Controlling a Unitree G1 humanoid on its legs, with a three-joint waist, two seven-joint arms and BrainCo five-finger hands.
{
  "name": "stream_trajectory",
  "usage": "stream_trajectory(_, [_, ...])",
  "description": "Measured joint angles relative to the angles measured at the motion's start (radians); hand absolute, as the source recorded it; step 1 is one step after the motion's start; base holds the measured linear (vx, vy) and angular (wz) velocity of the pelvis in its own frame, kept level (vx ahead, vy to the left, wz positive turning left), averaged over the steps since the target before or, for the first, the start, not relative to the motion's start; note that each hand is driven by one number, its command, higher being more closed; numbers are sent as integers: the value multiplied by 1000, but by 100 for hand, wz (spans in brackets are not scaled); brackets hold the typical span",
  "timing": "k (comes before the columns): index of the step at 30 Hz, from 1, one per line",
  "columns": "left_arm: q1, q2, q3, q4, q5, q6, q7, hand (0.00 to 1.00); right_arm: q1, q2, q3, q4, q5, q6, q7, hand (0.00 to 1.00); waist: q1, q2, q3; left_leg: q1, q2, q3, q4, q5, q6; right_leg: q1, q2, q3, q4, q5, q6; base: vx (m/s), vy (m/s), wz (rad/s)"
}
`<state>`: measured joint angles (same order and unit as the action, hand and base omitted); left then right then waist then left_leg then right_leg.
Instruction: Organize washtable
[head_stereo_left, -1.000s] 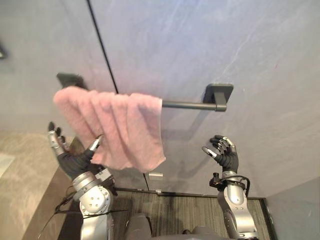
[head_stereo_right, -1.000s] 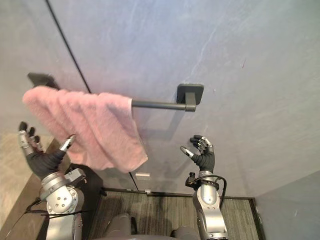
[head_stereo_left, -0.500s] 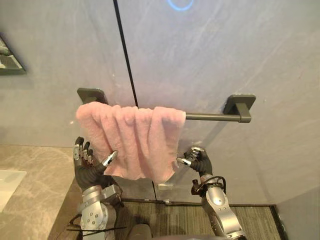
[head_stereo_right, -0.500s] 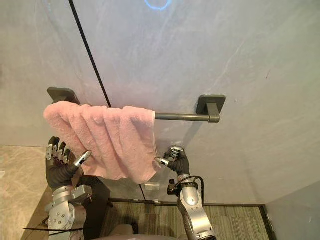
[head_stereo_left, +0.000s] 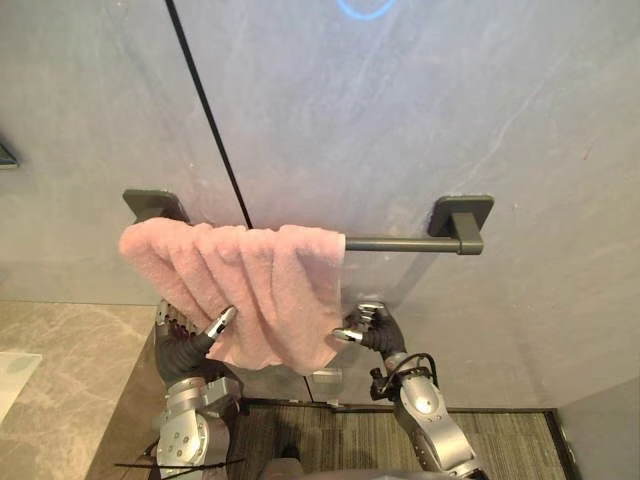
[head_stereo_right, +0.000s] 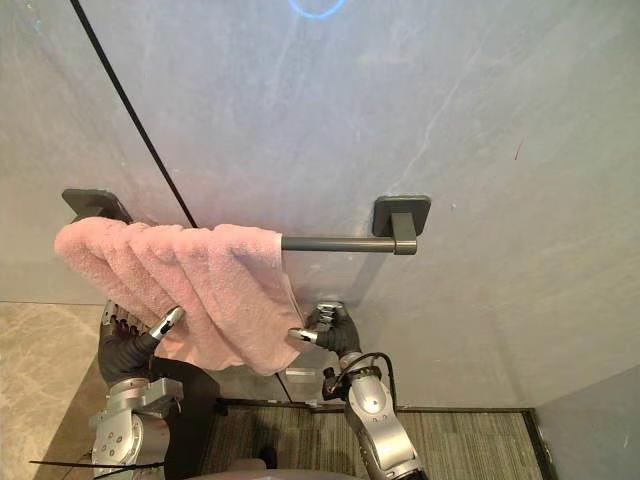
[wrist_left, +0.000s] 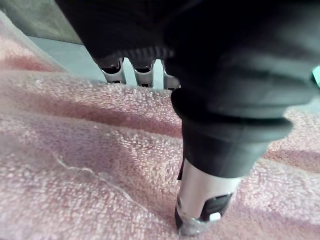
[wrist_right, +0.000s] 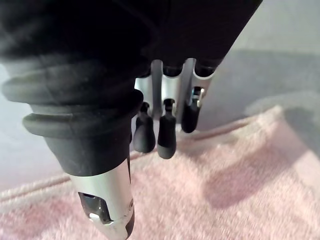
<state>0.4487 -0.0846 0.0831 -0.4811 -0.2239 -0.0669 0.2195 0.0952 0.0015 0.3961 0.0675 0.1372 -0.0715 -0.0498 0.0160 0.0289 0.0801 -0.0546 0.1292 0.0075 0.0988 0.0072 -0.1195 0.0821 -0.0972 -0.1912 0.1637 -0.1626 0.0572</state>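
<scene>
A pink towel hangs bunched in folds over the left part of a dark towel bar on the grey wall. My left hand is under the towel's lower left edge. Its straight fingers go up behind the cloth and its straight thumb lies on the front. My right hand is at the towel's lower right corner. Its half-curled fingertips hover at the hem, and its thumb sits in front of the cloth. Neither hand clamps the towel.
The bar ends in two dark brackets. A black seam runs down the wall. A marble counter with a white basin corner lies lower left. Striped floor is below.
The camera has shifted. My right hand came left from open air to the towel's lower right corner. My left hand came down, and its fingers now stand behind the towel's edge.
</scene>
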Motion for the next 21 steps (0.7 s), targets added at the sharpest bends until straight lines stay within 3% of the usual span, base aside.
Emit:
stream_trajectory(12, [-99,18,7,-42,2,-8,14,100,-172,2,113,1,35,2,4,0,5,7,16,5,10,2,-104,68,-3,-35,21,-6,-30,36,-6,-40,-8,0])
stream_trajectory(13, [-103,18,7,-42,2,-8,22,100,-195,4,125,5,48,2,4,100,6,10,20,4,11,2,-111,76,-2,-36,22,-6,-31,38,-5,-41,-10,3])
stream_trajectory(21, [-121,20,7,-63,1,-20,23,100,-299,24,160,10,61,1,-2,100,28,24,52,-10,11,0,-145,107,2,-54,25,-20,-59,60,-4,-45,4,4])
